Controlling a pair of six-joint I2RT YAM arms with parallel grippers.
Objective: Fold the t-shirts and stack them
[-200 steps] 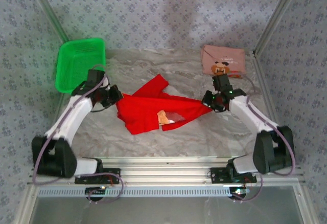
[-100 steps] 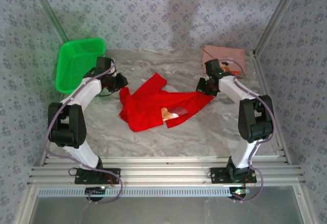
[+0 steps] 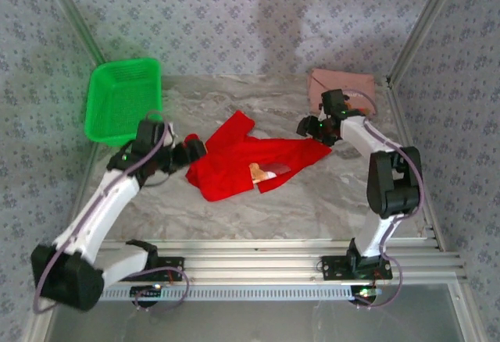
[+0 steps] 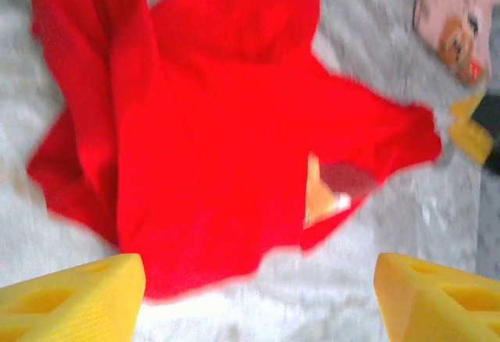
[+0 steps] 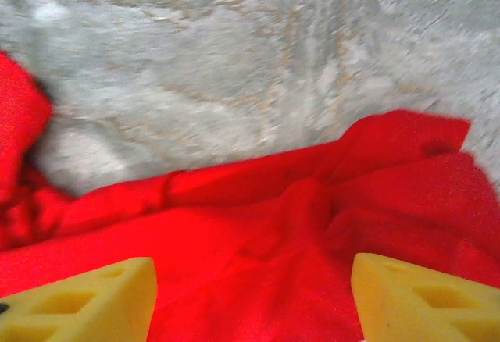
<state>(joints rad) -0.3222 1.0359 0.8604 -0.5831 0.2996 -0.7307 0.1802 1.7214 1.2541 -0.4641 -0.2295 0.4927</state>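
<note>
Just ahead of my left pincer (image 3: 192, 148), spread and empty, the red shirt (image 3: 234, 164) lies crumpled, stretching lengthwise to my right pincer (image 3: 307, 127), also spread over the far corner, so each arm gets its near end.

left gripper (image 3: 192, 148), right gripper (image 3: 306, 127) opened, red t-shirt (image 3: 234, 164) released

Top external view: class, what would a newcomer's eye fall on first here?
The crumpled bright red t-shirt mid-table, flanked by the left gripper and right gripper, both open. Next, the green basket at the far left corner and the folded pink t-shirt far right.
</note>
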